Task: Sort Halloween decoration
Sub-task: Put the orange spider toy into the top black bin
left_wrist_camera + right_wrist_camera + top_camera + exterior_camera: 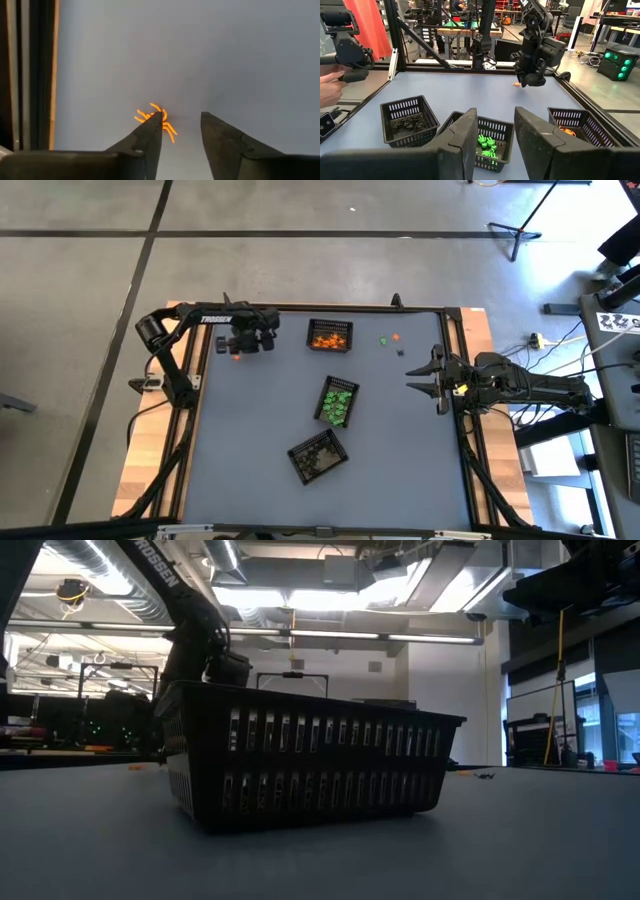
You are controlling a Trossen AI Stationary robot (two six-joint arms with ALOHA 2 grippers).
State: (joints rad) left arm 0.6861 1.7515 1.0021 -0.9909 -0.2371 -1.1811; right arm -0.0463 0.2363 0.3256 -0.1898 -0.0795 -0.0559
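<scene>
An orange spider trinket (156, 120) lies on the grey table near its far left corner, also seen as an orange speck (236, 357). My left gripper (182, 116) (243, 345) hangs over it, open and pointing down, and one fingertip (152, 122) hides part of the spider. Three loose trinkets lie near the far right: green (384, 340), orange (396, 337) and black (400, 351). My right gripper (428, 378) (495, 112) waits open at the table's right edge, touching nothing. My left gripper comes from above with its fingers apart. One fingertip stands over the edge of the orange spider's body (162, 119), while the spider lies flat on the table. Whether the finger touches it, I cannot tell.
Three black mesh baskets stand mid-table: one with orange trinkets (330, 336), one with green (337, 401), and one with black (318, 457), which fills the low view (300, 765). A person's hand (330, 87) shows beyond the table's edge. Black frame rails border the table.
</scene>
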